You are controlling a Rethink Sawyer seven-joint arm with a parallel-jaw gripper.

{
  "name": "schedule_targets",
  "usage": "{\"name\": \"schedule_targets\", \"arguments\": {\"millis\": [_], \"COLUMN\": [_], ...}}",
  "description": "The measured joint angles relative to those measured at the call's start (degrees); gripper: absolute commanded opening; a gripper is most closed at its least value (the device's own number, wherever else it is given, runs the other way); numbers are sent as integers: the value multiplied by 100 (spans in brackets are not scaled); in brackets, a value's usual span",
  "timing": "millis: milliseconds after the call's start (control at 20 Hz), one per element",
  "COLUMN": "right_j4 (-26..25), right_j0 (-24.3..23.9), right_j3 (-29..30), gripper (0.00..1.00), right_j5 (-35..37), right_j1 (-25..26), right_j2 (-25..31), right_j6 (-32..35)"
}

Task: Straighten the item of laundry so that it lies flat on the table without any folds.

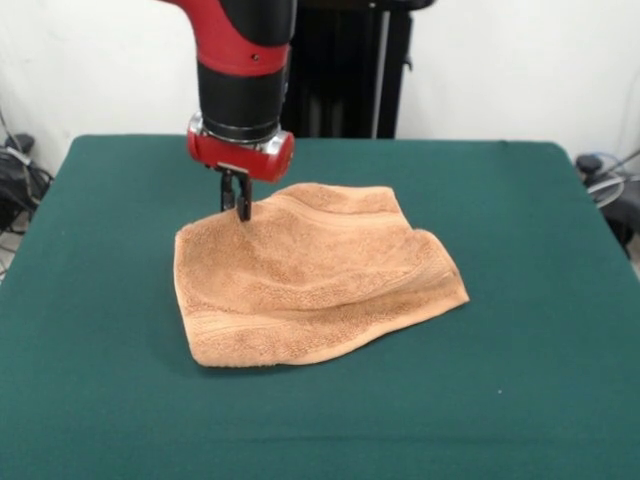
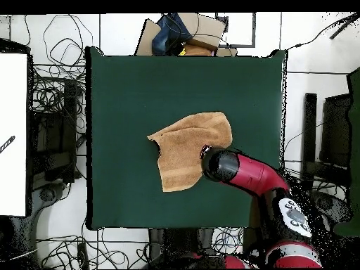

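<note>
We are looking at the towel [image 1: 310, 275] lying near the middle of the green table [image 1: 520, 400], rumpled rather than flat. In the front view its far edge is rising in a soft ridge, a woven band is running along that edge, and the near-left corner is lying in a single layer, with a thin hem showing. The right corner is tapering to a point on the cloth surface.

We are seeing the red and black arm [image 1: 245, 70] coming down over the towel's far-left corner. The gripper [image 1: 236, 200] is standing upright with its dark fingers drawn close together, their tips touching the terry at that raised corner; they appear to be pinching the fabric, though the fold hides the contact itself.

From overhead, the towel [image 2: 190, 149] is lying as an uneven, angled shape, and the arm's wrist is covering the gripper there.

We are reading no brand, label or writing on the towel, arm or table. Cables [image 2: 56, 91] are lying on the floor beside the table.
</note>
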Motion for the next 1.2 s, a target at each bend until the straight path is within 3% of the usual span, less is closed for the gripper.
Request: {"name": "schedule_targets", "arguments": {"millis": [1200], "right_j4": [22], "right_j0": [-46], "right_j3": [52], "gripper": [0], "right_j5": [1], "right_j1": [-443], "right_j2": [-65], "right_j6": [0]}}
